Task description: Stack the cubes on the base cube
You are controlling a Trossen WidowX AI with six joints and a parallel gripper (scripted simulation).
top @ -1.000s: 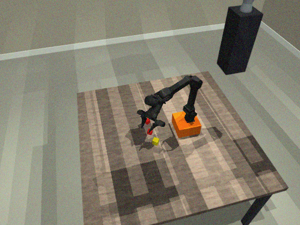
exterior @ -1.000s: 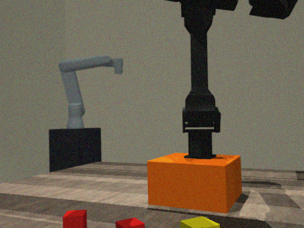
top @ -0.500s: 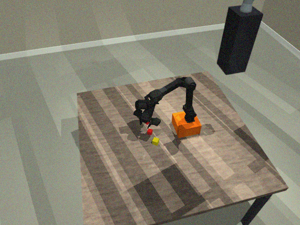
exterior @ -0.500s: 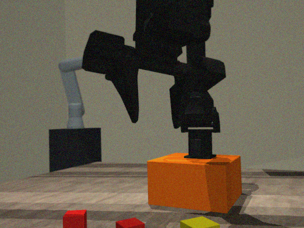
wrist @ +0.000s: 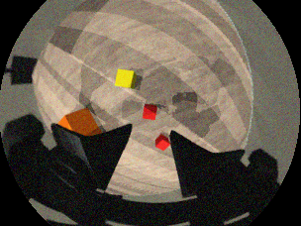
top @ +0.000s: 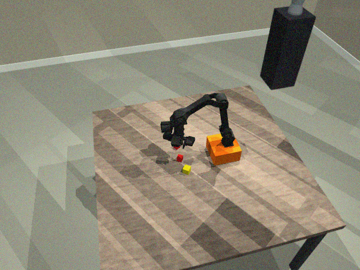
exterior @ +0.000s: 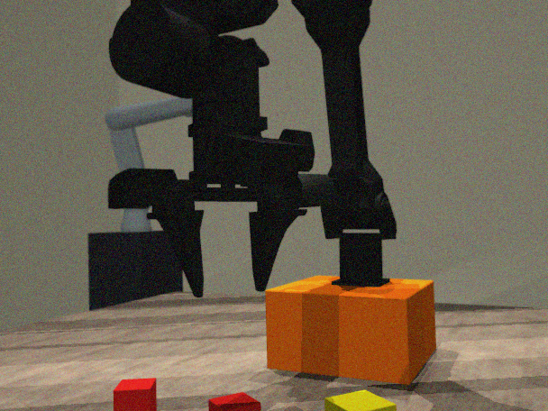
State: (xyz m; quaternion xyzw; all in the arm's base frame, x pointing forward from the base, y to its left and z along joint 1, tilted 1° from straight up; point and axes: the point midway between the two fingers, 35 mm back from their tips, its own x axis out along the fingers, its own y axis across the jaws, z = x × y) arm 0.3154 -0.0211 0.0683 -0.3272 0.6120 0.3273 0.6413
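Yellow cube [top: 186,169] [exterior: 360,401] [wrist: 125,78] lower than the open end effector [top: 180,146] [exterior: 229,293] [wrist: 150,131]

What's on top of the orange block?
The arm's black base stands on the orange block. No cube shows on its visible top; the patch beneath the base is covered.

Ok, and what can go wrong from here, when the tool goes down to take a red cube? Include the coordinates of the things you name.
The open tool [top: 179,145] [exterior: 229,292] [wrist: 150,131] could bump the neighbour, because the middle red cube [top: 179,158] [exterior: 234,403] [wrist: 150,112] lies between the yellow cube [top: 186,169] [exterior: 360,401] [wrist: 125,78] and the other red cube [top: 176,147] [exterior: 135,397] [wrist: 162,142]. The red cubes look turned differently, so a misaligned grip might twist one.
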